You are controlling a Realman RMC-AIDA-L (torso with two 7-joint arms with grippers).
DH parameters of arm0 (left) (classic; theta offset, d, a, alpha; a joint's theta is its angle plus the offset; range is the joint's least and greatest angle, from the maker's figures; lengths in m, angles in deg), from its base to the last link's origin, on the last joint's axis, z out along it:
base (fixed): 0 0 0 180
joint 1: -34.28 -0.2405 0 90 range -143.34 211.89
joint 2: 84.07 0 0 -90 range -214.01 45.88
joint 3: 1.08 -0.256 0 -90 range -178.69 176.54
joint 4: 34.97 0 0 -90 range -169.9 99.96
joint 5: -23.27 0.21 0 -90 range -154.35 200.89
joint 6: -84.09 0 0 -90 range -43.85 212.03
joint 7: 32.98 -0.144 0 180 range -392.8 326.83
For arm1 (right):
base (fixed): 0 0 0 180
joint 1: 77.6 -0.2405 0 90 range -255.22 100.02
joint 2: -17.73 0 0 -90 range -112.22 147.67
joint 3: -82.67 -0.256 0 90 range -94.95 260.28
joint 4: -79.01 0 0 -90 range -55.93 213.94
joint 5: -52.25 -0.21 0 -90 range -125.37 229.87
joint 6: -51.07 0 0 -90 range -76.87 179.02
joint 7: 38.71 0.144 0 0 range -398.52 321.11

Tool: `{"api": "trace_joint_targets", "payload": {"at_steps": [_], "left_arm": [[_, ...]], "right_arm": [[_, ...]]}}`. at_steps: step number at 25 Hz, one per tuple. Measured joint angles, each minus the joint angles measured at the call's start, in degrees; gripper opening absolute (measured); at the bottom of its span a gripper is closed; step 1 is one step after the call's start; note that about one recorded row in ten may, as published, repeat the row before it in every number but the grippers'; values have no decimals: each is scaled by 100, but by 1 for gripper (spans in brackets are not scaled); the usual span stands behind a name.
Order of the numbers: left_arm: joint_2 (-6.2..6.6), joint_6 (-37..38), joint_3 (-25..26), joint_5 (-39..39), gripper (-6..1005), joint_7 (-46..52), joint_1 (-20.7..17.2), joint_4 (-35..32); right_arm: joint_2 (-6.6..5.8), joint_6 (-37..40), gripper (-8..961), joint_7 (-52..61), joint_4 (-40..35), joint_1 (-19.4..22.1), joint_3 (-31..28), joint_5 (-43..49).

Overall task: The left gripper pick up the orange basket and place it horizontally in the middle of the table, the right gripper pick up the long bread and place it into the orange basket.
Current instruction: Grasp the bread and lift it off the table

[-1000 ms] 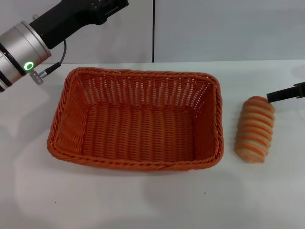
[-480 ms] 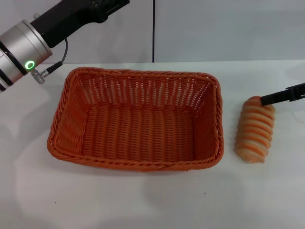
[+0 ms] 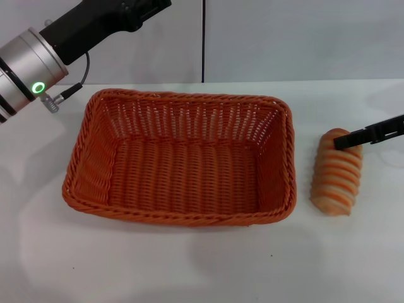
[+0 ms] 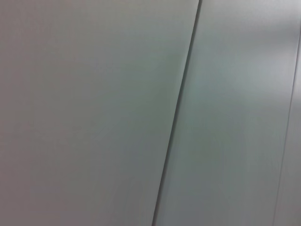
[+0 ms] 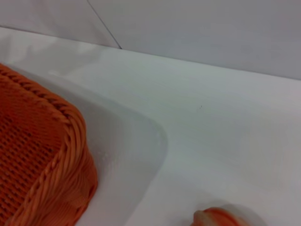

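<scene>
The orange basket (image 3: 183,161) lies lengthwise across the middle of the white table (image 3: 189,265), empty; one corner of it (image 5: 42,160) shows in the right wrist view. To its right lies the long bread (image 3: 338,173), striped orange and cream, with its end (image 5: 218,219) just showing in the right wrist view. My right gripper (image 3: 344,140) reaches in from the right edge as a thin black bar, its tip over the loaf's far end. The left gripper (image 3: 148,7) is raised at the top left, above and behind the basket, holding nothing that I can see.
A grey wall with a vertical seam (image 3: 203,41) stands behind the table. The left arm's silver segment with its green light (image 3: 39,86) hangs over the table's back left. The left wrist view shows only wall panels (image 4: 117,113).
The right gripper has come in from the right edge, moving left and slightly lower until its tip is over the bread's far end. Basket, bread and left arm are where they were.
</scene>
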Motion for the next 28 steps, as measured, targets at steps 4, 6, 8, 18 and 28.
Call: {"api": "trace_joint_targets", "payload": {"at_steps": [4, 6, 8, 18, 28], "left_arm": [[0, 3, 0, -42, 812, 1, -15, 0], [0, 6, 0, -55, 812, 2, -18, 8], [1, 17, 0, -78, 811, 3, -18, 60], [16, 81, 21, -125, 811, -11, -34, 131], [18, 190, 59, -138, 811, -15, -78, 140]], "right_arm": [[23, -33, 461, -7, 22, -16, 3, 6], [26, -33, 461, -9, 22, -16, 3, 7], [31, -33, 460, -10, 17, -16, 3, 8], [144, 81, 401, -103, -307, 141, -48, -9], [150, 314, 343, -107, -447, 159, -70, -28]]}}
